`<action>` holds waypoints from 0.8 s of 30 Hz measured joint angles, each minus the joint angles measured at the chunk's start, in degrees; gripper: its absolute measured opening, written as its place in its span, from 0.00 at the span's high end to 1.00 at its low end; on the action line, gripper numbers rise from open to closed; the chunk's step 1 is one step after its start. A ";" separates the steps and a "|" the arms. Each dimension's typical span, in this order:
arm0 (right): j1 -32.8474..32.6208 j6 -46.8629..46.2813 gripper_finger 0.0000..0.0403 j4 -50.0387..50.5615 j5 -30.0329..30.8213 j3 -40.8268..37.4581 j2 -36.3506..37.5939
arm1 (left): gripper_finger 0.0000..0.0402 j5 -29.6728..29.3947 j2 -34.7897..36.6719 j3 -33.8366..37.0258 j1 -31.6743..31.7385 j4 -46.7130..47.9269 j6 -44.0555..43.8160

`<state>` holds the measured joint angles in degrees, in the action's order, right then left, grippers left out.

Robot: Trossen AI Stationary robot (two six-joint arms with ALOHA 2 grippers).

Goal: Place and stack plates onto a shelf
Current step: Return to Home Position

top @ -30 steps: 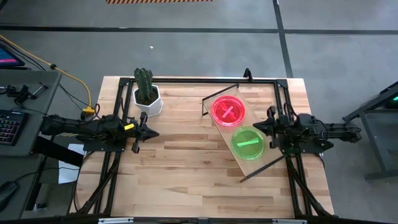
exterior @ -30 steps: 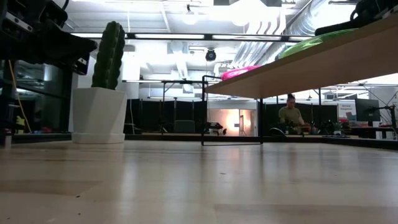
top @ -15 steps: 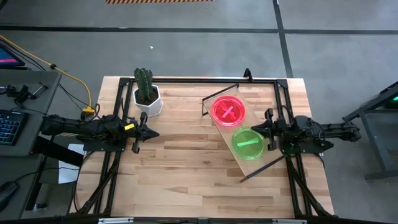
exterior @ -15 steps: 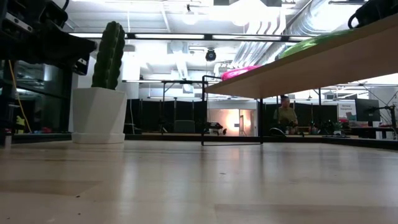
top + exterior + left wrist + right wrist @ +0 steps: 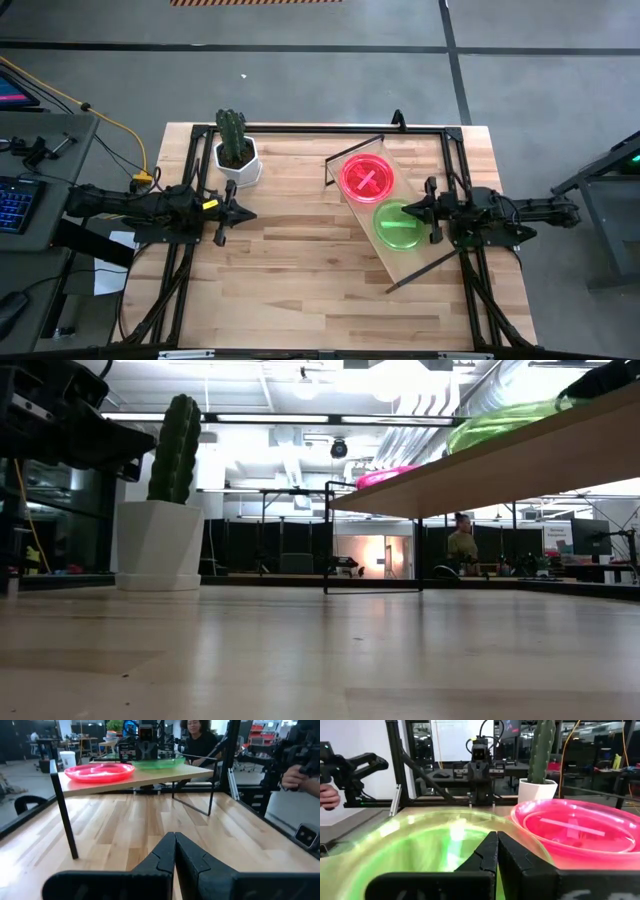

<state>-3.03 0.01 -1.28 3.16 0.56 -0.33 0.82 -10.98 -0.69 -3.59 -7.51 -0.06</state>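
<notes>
The shelf [image 5: 362,212], a light-wood board on thin black wire legs, stands slantwise on the table's right half. A pink plate [image 5: 367,177] rests flat on its far end and a green plate [image 5: 395,232] is tipped on its near end, its side away from my right gripper raised. My right gripper [image 5: 407,210] is shut and points level toward the table's left, its tips over the green plate's [image 5: 420,850] right rim. My left gripper [image 5: 248,214] is shut at the table's left edge, pointing level toward the shelf [image 5: 150,776], well apart from it. My right gripper reaches level from the table's right over the green plate's right rim [image 5: 470,827]. Its own shut fingers [image 5: 485,855] hide the place below them, so I cannot tell whether it touches the plate.
A white pot with a cactus [image 5: 237,158] stands at the table's far left. Black frame rails [image 5: 300,128] run along the table's edges. Bare planks lie between the arms and toward the near edge. A person [image 5: 200,740] stands beyond the table; a hand [image 5: 327,795] shows at its side.
My right gripper has slid a little toward the table's left and sunk slightly, so its shut tips now reach over the green plate's right rim. In the low view more of the green plate's rim shows than before. My left gripper has kept still.
</notes>
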 joint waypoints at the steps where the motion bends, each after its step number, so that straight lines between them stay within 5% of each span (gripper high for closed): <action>1: -0.01 -0.06 1.00 0.02 -0.15 0.00 0.06 | 1.00 0.00 0.00 0.00 -0.01 0.02 0.82; 24: 0.00 -1.49 1.00 0.13 -0.17 0.02 0.03 | 1.00 -0.02 0.00 0.00 0.00 0.00 1.79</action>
<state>-3.03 -1.48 -1.15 2.98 0.58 -0.30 0.80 -10.98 -0.69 -3.59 -7.51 1.74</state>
